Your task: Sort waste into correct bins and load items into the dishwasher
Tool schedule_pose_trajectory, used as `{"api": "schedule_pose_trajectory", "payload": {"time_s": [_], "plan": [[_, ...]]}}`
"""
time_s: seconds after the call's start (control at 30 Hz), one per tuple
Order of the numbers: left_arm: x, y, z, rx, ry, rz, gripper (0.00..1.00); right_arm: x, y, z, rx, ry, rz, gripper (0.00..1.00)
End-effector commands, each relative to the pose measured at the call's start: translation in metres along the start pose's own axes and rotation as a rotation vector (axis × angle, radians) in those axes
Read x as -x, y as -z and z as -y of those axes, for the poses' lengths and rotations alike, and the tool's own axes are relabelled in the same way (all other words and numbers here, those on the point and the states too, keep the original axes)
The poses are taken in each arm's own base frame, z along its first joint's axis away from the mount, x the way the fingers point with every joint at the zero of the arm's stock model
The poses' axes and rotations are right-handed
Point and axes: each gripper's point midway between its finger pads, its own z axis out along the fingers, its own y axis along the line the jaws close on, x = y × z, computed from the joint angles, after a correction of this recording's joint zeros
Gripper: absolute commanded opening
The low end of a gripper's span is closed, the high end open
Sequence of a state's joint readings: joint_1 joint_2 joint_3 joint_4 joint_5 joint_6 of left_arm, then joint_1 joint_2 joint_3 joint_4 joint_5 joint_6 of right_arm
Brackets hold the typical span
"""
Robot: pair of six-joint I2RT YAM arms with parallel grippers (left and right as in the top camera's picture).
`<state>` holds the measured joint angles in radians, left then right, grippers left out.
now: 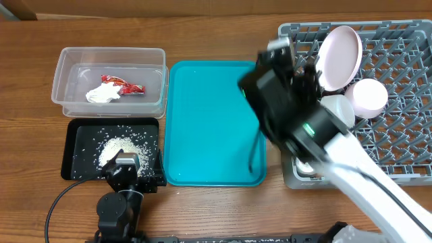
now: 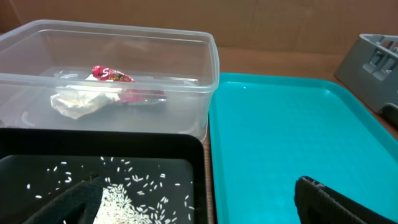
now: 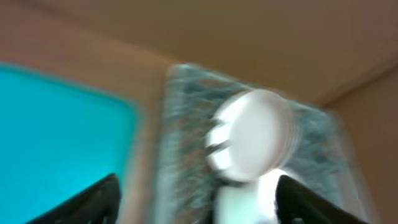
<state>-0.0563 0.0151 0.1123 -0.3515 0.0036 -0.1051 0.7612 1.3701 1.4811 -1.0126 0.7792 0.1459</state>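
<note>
The right pincer [image 3: 198, 180] had its two fingers [image 3: 93, 199] spread wide apart with nothing between them, though its own camera gave a very blurred picture. It hung over the left edge of the grey dish rack [image 1: 405, 135], which stood at the right end of the desk [image 1: 27, 135]. In the far left part of the rack a large pale plate [image 1: 341, 57] stood on its edge between the pegs. Just beside it, to the right and nearer, was a smaller round dish [image 1: 368, 96], and a white cup-like piece [image 1: 337, 108] was partly hidden behind the arm.

The left pincer [image 2: 196, 182] was also fully apart and held nothing. It hovered low over the near edge of the black tray [image 1: 74, 162], where the white rice scraps [image 1: 118, 147] lay in a small heap with loose grains around.

Beyond the black tray stood the clear tub [image 1: 64, 81]. Inside it lay the red wrapper [image 1: 125, 85], touching the crumpled white tissue [image 1: 101, 94]. The teal tray [image 1: 209, 121] lay between the bins and the rack.
</note>
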Motion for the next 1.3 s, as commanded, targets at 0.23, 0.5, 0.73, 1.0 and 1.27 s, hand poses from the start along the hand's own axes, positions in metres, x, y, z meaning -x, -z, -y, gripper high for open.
{"api": "schedule_pose_trajectory", "payload": {"time_s": [0.23,0.5,0.73,1.0,1.27], "plan": [[0.0,0.0,-0.005,0.021,0.017,0.008,1.0,0.0,0.134,-0.07,0.825,-0.147,0.042,1.0],[0.0,0.0,-0.005,0.021,0.017,0.008,1.0,-0.022,0.126,-0.033,0.665,-0.132,0.013,1.0],[0.0,0.0,-0.005,0.021,0.017,0.008,1.0,-0.014,0.134,0.044,0.428,-0.239,0.174,1.0],[0.0,0.0,-0.005,0.021,0.017,0.008,1.0,-0.024,0.136,0.131,0.21,-0.443,0.269,1.0],[0.0,0.0,-0.005,0.021,0.017,0.008,1.0,-0.046,0.139,0.146,0.172,-0.366,0.327,1.0]]}}
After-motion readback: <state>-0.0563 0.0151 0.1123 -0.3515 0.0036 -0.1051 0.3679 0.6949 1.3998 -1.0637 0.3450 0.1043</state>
